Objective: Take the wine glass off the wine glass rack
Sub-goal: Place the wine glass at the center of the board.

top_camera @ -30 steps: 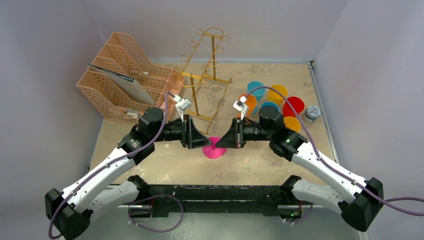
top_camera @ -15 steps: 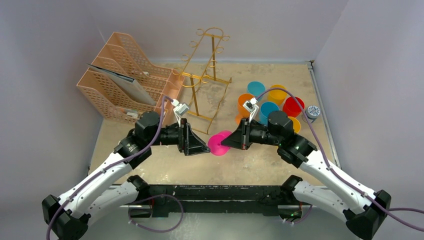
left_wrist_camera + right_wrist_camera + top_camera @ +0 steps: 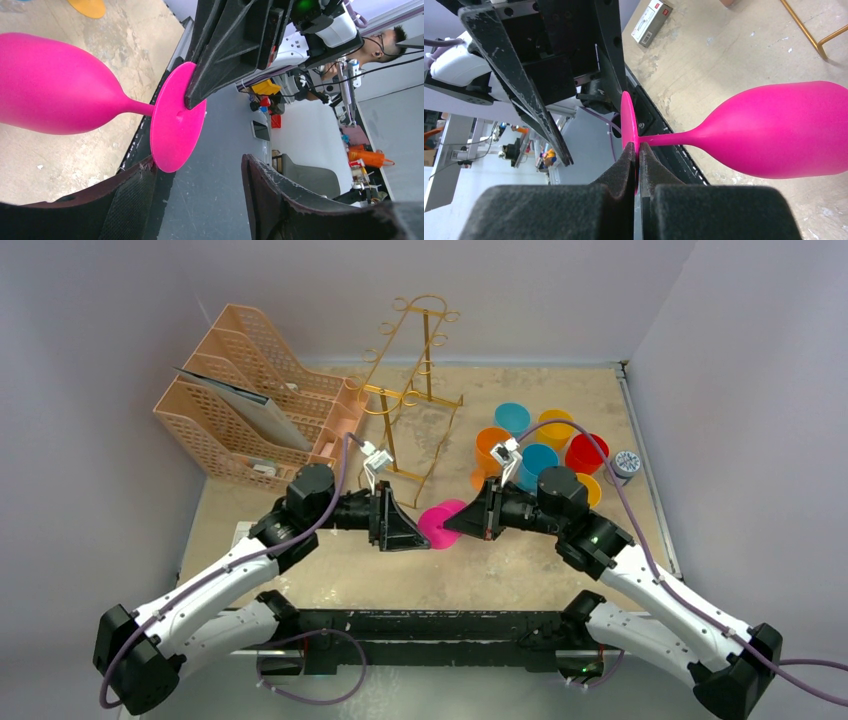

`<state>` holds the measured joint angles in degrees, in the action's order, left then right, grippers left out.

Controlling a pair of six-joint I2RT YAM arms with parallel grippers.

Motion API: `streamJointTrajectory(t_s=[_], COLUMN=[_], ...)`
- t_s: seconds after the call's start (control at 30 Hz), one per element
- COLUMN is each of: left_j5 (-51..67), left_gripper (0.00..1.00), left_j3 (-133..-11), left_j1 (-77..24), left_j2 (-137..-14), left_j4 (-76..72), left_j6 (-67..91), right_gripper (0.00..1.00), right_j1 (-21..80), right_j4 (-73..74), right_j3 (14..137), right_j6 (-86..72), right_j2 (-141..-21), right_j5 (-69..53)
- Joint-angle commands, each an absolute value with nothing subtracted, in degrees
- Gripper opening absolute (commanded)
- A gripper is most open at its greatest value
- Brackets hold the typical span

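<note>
Pinching the wine glass [image 3: 774,130] by the rim of its foot, the R gripper [image 3: 637,150] has its pads shut hard on that thin disc w/ no gap showing. The glass hangs upside down, stem approx upright, bowl below the foot. It's clear of the rack's hooks, in front of the rack and just off the front of its wire base, between it and the arm bases; can't tell if the bowl touches the table. The foot is prob gripped because it's the one flat, thin part the pads can clamp w/o slipping. L gripper [image 3: 200,180] faces it from the other side, fingers partway open and holding nothing; the foot's edge sits just by the gap, no contact visible. That leaves the load w/ one arm only. Judging by this, the take-off itself looks done and a handover to the L gripper comes next. Peach file organiser [image 3: 250,410] stands left of the rack, coloured cups [image 3: 545,450] right of it.
</note>
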<state>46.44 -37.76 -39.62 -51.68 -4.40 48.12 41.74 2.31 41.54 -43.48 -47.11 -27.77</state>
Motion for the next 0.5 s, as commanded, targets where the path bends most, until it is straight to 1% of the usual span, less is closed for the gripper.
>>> streamJointTrajectory(t_s=[0.0,0.27,0.4,0.47], left_j5=[45.15,45.39,43.57,42.39], left_gripper=[0.58,0.43,0.35,0.29], left_j3=[-36.73,-36.57,-36.19,-35.61], left_j1=[-41.18,-43.16,-43.94,-43.95], left_j2=[-52.27,-54.88,-55.33,-54.99], left_j4=[-9.43,-12.02,-13.84,-15.16], left_j6=[49.15,49.49,49.95,50.49], right_gripper=[0.0,0.0,0.0,0.0], right_j1=[41.92,41.92,41.92,41.92], right_j4=[-1.53,-3.56,-5.82,-6.08], right_j3=[41.58,40.87,40.08,39.92], right_j6=[-43.75,-44.07,-44.72,-44.8], right_j2=[-45.87,-45.18,-45.51,-45.77], right_j5=[-26.87,-26.66,-27.77,-28.31])
